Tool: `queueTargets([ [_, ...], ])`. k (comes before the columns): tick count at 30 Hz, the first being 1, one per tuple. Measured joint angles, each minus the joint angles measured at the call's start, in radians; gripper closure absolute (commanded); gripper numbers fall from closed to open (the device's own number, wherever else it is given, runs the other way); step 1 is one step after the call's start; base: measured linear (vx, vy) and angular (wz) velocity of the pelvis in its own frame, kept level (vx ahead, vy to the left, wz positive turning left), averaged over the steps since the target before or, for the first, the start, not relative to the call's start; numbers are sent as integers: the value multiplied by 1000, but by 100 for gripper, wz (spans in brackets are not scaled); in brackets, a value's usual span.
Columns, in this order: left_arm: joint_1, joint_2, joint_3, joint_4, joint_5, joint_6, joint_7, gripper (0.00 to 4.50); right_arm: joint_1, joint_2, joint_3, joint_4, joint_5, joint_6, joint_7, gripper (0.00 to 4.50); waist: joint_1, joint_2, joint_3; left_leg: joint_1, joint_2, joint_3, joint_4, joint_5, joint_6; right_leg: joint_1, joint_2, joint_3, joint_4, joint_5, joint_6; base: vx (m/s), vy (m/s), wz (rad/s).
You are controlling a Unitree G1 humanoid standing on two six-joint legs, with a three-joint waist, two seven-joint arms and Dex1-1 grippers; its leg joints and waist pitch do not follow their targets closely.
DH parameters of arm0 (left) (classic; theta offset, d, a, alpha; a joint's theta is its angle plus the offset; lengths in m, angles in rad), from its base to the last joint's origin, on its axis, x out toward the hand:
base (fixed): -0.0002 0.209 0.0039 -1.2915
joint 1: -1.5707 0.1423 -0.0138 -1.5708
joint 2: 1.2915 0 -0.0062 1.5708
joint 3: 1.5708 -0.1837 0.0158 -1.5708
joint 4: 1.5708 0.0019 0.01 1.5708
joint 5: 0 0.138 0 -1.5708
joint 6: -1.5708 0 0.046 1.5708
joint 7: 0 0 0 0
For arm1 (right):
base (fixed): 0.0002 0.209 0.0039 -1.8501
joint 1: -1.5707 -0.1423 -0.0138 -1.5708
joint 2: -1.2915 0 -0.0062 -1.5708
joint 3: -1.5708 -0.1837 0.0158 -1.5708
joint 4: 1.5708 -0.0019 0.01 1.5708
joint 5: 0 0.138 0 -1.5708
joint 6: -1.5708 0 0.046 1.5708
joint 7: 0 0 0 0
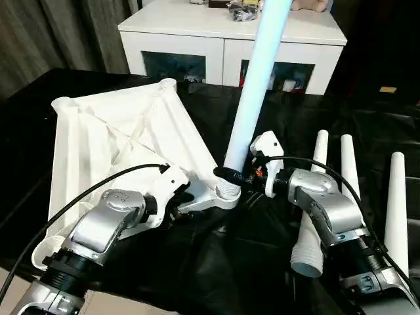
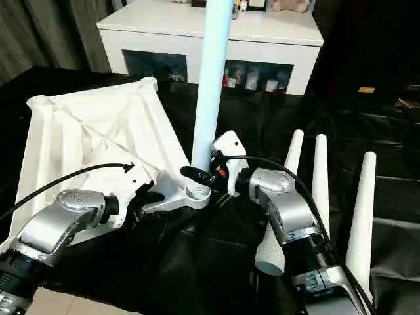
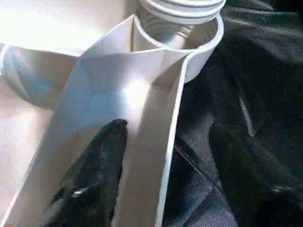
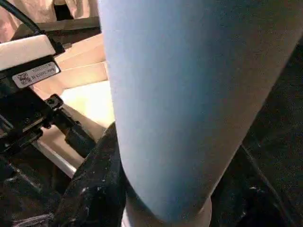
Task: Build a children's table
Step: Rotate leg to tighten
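The children's table top [image 1: 111, 138] lies upside down on black cloth, ribbed underside up. One long white leg [image 1: 259, 79] is held upright at the mouth of its near corner socket [image 1: 228, 190]. My right gripper [image 1: 231, 174] is shut on this leg just above the socket, with a black finger [image 4: 94, 189] on each side. My left gripper [image 1: 184, 202] is open at the same corner. It straddles the raised rim [image 3: 165, 156]: one finger [image 3: 94, 184] lies inside the wall, and the other rests apart from it over the cloth.
Three loose white legs [image 1: 348, 170] lie side by side on the black cloth [image 1: 216, 262] to the right, beside my right forearm. A white cabinet [image 1: 223, 39] with dark glass doors stands behind the work. Curtains hang at the back left.
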Motion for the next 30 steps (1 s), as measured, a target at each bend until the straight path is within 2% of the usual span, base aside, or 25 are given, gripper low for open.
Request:
queueTargets([
  [5, -19, 11, -24, -3, 3, 36, -12, 217, 0, 2, 2, 1, -1, 0, 5, 264, 1, 5, 0, 0, 0, 0, 0, 0, 0, 0, 0, 0, 0, 0, 0, 0, 0, 0],
  [7, -21, 12, -27, -3, 5, 44, -14, 245, 0, 3, 3, 4, -3, 0, 5, 264, 1, 7, 0, 0, 0, 0, 0, 0, 0, 0, 0, 0, 0, 0, 0, 0, 0, 0],
  [11, -26, 13, -30, 0, 13, 52, -26, 263, -1, 6, 4, 13, -5, -3, 4, 264, -1, 11, 0, 0, 0, 0, 0, 0, 0, 0, 0, 0, 0, 0, 0, 0, 0, 0],
  [12, -28, 14, -30, 3, 13, 56, -30, 290, -1, 9, 4, 26, -6, -5, 2, 264, -1, 11, 0, 0, 0, 0, 0, 0, 0, 0, 0, 0, 0, 0, 0, 0, 0, 0],
  [17, -32, 14, -31, 11, 13, 58, -33, 309, -3, 21, 12, 53, -15, -22, -1, 264, -3, 13, 0, 1, 0, 0, 0, 0, 0, 1, 0, 0, 0, 0, 0, 0, 0, 0],
  [20, -33, 19, -29, 19, 15, 56, -31, 336, -13, 30, 13, 82, -17, -37, -1, 264, -9, 14, 0, 2, 0, 0, 0, 0, 0, 2, 0, 0, 0, 1, -1, 0, 0, 0],
  [22, -33, 25, -28, 21, 17, 56, -31, 370, -23, 40, 14, 106, -17, -51, -1, 264, -19, 14, 0, 2, 0, 0, 0, 0, 0, 2, 0, 0, 0, 1, -1, 0, 0, 0],
  [30, -31, 33, -23, 22, 32, 53, -30, 428, -62, 55, 19, 176, -17, -84, 14, 264, -37, 14, 0, 2, 0, -1, 0, 1, 1, 3, 0, 0, 0, 1, -1, 0, 0, 0],
])
